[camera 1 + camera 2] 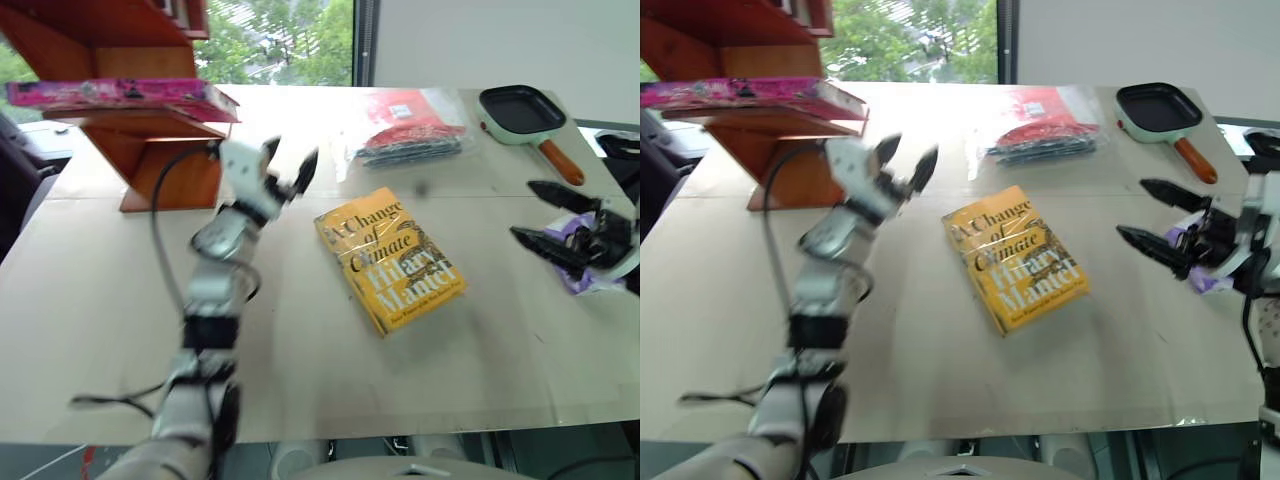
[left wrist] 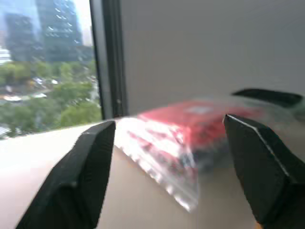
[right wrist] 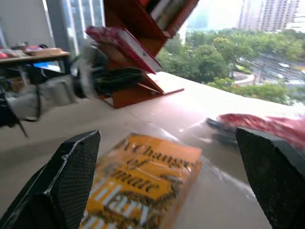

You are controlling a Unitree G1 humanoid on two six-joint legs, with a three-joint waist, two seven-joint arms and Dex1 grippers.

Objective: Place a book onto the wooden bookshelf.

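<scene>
The pink book (image 1: 120, 95) lies flat on a ledge of the reddish-brown wooden bookshelf (image 1: 150, 160) at the table's far left. My left gripper (image 1: 290, 160) hovers just right of the shelf and below the book, apart from it, open and empty. In the left wrist view its fingers (image 2: 90, 162) stand wide apart with nothing between them. My right gripper (image 1: 527, 212) hangs open and empty over the table's right side. The right wrist view shows the pink book (image 3: 121, 43) on the bookshelf (image 3: 143, 90) in the distance.
A yellow "A Change of Climate" book (image 1: 390, 258) lies mid-table between the arms. A red packet in a clear bag (image 1: 410, 125) and a green pan with an orange handle (image 1: 522, 112) sit at the back right. Something purple (image 1: 580, 270) lies under the right gripper.
</scene>
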